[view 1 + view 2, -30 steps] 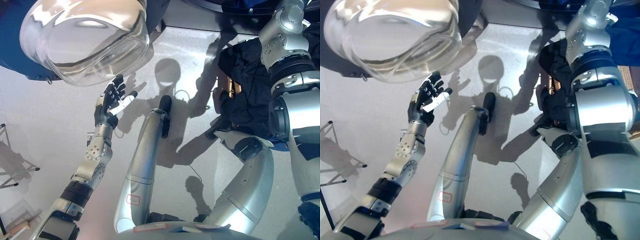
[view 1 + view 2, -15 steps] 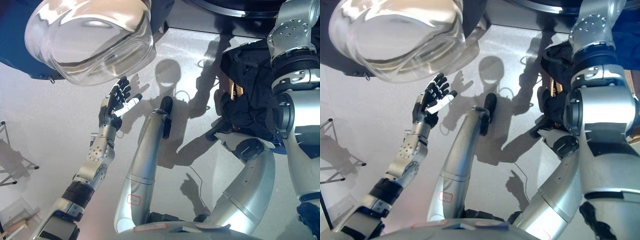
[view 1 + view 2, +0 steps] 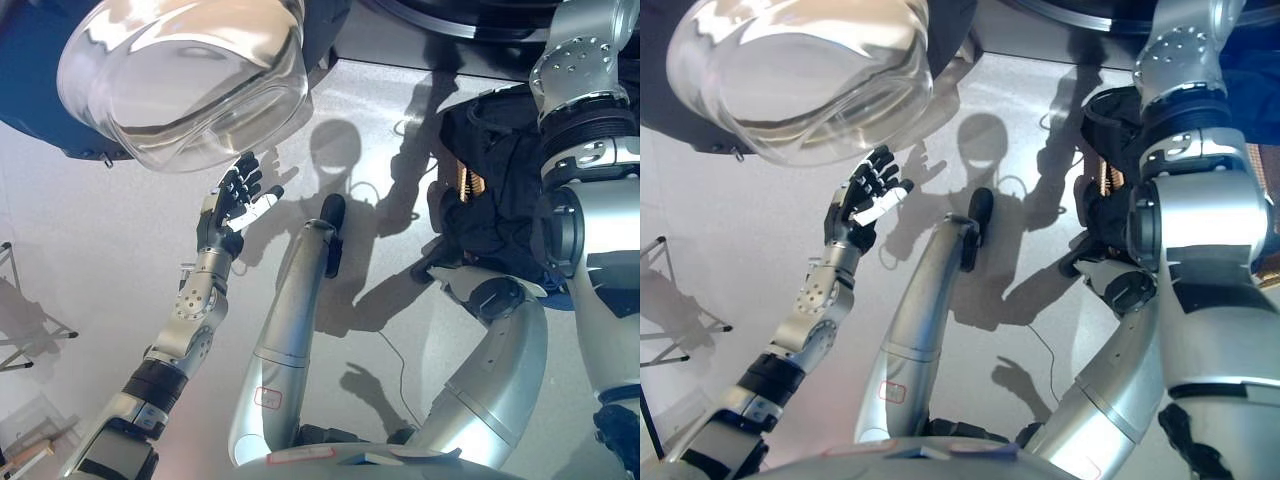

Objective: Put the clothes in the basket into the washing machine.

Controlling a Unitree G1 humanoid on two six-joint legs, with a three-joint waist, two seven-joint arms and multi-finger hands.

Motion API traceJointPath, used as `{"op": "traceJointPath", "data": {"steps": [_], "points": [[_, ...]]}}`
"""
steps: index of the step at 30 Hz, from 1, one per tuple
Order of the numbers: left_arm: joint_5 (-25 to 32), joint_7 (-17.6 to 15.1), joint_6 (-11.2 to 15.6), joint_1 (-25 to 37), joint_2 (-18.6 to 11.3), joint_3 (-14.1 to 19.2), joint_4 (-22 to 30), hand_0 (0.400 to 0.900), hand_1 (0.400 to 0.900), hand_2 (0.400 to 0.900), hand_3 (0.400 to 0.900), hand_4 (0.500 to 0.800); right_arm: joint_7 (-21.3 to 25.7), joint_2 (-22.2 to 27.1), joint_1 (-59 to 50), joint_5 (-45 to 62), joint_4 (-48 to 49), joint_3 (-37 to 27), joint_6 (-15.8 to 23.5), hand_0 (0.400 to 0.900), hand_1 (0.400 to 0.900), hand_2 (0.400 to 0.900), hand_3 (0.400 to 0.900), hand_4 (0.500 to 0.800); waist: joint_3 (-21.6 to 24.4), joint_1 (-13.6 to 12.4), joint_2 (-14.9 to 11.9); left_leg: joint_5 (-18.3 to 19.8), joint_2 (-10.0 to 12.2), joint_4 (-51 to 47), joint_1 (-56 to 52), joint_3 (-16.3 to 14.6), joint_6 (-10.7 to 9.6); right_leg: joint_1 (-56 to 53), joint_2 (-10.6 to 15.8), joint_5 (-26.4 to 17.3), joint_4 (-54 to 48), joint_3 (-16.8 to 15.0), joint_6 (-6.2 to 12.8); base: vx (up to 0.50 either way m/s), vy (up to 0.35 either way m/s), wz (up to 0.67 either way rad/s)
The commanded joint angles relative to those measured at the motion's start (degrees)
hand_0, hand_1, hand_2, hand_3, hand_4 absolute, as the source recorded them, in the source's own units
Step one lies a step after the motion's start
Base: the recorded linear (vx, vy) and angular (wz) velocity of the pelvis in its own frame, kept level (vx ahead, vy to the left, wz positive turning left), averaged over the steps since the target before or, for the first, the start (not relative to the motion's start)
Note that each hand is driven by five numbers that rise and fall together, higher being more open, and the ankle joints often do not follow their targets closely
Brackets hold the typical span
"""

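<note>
Two hands to log, but you can read only one of them. Largest item first: the washing machine door (image 3: pixel 185 85), a clear domed glass in a dark blue ring, fills the upper left of the frame and stands open over the pale grey floor (image 3: pixel 90 250). At right of frame you see the clothes (image 3: pixel 495 190), a heap of black fabric lying in the basket (image 3: pixel 1106 188), of which only a strip of brown woven wall shows at the heap's left edge. The right arm comes up the right edge and runs out over the top of the frame above the heap; the right hand is not visible, so its state is not recorded. Left of centre, the left hand (image 3: pixel 232 203) is raised just below the glass dome, near its lower rim but apart from it, fingers straight and spread, black-tipped white thumb pointing right, holding nothing.
</note>
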State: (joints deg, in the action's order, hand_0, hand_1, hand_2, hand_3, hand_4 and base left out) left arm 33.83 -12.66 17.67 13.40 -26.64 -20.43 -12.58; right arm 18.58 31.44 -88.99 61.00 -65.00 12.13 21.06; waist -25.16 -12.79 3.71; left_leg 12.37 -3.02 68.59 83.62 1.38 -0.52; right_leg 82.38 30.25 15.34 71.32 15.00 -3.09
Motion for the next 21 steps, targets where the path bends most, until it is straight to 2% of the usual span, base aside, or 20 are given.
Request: {"op": "traceJointPath", "data": {"steps": [1,2,5,11,16,21], "points": [[0.5,0.94,4.3,-4.9,-1.13,0.16,-0.96,0.9,0.9,0.9,0.9,0.8,0.93,-1.84,-2.49,-24.46,7.07,14.11,-2.61,0.9,0.9,0.9,0.9,0.8,11.38,2.18,1.1,-1.6,0.23,-5.27,0.19,-0.74,1.46,5.37,-2.5,-1.34,-0.37,0.56,7.87,-0.03,0.0,-0.11],[0.59,0.87,4.6,-5.27,-1.03,0.45,-0.87,0.9,0.9,0.9,0.9,0.8,2.24,-1.22,-4.09,-31.73,5.5,17.59,-4.39,0.9,0.9,0.9,0.9,0.8,11.42,2.43,0.91,-1.63,0.33,-5.41,0.13,-0.85,1.39,5.26,-2.58,-1.51,-0.68,0.67,7.82,-0.02,0.004,-0.11],[0.12,0.16,4.67,-5.39,-0.45,0.55,-0.13,0.9,0.9,0.9,0.9,0.8,4.03,-1.91,-4.37,-39.26,4.2,20.02,-5.9,0.9,0.9,0.9,0.9,0.8,11.35,2.69,0.7,-1.67,0.37,-5.78,-0.13,-0.97,1.42,4.78,-2.72,-1.74,-1.37,1.01,7.78,-0.01,0.012,-0.09],[-1.26,-1.28,4.5,-5.13,0.23,0.85,0.43,0.9,0.9,0.9,0.9,0.8,6.17,-3.16,-0.89,-39.63,5.15,16.7,-5.59,0.9,0.9,0.9,0.9,0.8,11.05,3.38,0.76,-2.04,0.63,-7.71,-1.37,-1.3,1.27,2.92,-3.09,-2.1,-3.5,2.0,7.95,-0.01,0.011,-0.04],[-2.54,-3.08,4.16,-4.97,1.29,3.19,-0.62,0.9,0.9,0.9,0.9,0.8,7.76,-5.63,11.56,-41.31,22.0,11.36,-4.55,0.9,0.9,0.9,0.9,0.8,9.92,5.86,0.23,-2.98,1.22,-12.42,-5.25,-2.29,0.84,-2.26,-4.96,-3.65,-9.2,4.01,8.12,-0.02,0.057,-0.24],[-1.89,-3.28,3.77,-4.86,3.38,5.0,-4.12,0.9,0.9,0.9,0.9,0.8,6.96,-7.74,27.53,-43.27,34.91,5.5,-3.71,0.9,0.9,0.9,0.9,0.8,8.99,8.83,-0.46,-4.84,2.34,-22.77,-13.98,-4.34,0.24,-12.01,-8.05,-5.72,-19.3,8.01,9.73,-0.03,0.052,-0.2]]}}
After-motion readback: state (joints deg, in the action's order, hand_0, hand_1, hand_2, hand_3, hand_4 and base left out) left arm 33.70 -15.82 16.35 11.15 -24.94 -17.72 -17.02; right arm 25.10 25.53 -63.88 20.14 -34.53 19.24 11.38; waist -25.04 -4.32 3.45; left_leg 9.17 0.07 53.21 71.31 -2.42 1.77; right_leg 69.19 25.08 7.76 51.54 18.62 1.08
